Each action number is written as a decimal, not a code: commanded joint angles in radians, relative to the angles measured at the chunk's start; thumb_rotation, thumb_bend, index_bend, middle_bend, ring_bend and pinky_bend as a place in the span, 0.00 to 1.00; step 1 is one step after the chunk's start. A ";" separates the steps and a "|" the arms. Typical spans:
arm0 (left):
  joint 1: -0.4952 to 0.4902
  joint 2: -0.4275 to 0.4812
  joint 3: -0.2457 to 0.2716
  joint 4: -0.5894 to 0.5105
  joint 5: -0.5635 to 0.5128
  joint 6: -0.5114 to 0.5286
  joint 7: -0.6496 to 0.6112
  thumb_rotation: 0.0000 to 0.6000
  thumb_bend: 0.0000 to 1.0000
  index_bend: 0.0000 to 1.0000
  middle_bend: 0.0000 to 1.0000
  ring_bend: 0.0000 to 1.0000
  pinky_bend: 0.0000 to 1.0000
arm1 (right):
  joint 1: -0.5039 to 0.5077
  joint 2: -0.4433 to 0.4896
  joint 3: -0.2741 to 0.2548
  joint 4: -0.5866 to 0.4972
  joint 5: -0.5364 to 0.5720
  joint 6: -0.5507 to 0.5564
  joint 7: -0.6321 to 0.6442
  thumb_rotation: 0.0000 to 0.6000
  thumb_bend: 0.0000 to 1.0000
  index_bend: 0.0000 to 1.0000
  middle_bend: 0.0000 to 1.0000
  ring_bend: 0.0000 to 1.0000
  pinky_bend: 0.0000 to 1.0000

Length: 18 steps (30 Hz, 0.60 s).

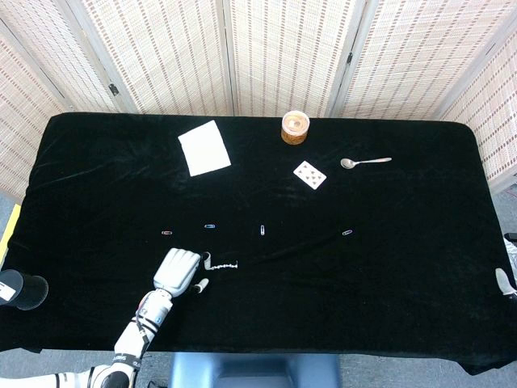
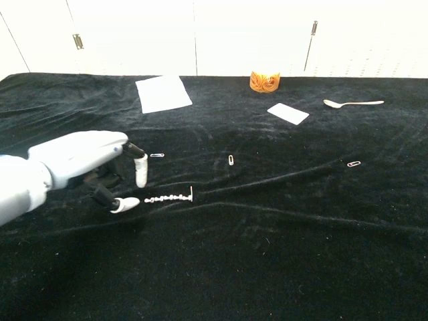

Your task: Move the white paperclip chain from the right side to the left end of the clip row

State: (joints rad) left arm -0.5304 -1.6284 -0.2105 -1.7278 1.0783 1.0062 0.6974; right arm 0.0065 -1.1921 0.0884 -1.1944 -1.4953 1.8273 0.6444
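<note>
chest view shows our left robot hand point(image 2: 100, 170) released, fingers parted beside the white paperclip chain point(image 2: 168, 197); next we pinch its near end.

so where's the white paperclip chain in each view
Head view: the white paperclip chain lies left of centre and a little in front of the table's middle, just right of the left hand.
Chest view: the chain lies left of centre, just right of the same hand.
Shared landmark: the white paper sheet lies farther back, on the left.

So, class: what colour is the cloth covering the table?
Black. The tablecloth is a dark, velvety black, clearest in the head view.
</note>
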 commanded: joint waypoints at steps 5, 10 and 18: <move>-0.069 -0.034 -0.008 0.058 -0.070 -0.038 -0.005 1.00 0.37 0.51 0.99 0.98 0.98 | -0.007 0.002 0.010 0.006 0.000 -0.021 0.019 1.00 0.35 0.00 0.00 0.00 0.00; -0.104 -0.043 -0.014 0.093 -0.098 -0.041 -0.024 1.00 0.37 0.51 0.99 0.98 0.98 | -0.008 0.007 0.021 0.011 0.004 -0.042 0.037 1.00 0.35 0.00 0.00 0.00 0.00; -0.142 -0.052 0.006 0.123 -0.144 -0.038 -0.024 1.00 0.37 0.50 0.99 0.98 0.98 | -0.003 0.008 0.031 0.019 0.005 -0.081 0.051 1.00 0.35 0.00 0.00 0.00 0.00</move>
State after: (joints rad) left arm -0.6694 -1.6783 -0.2072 -1.6082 0.9376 0.9677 0.6737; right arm 0.0031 -1.1841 0.1186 -1.1764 -1.4908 1.7477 0.6941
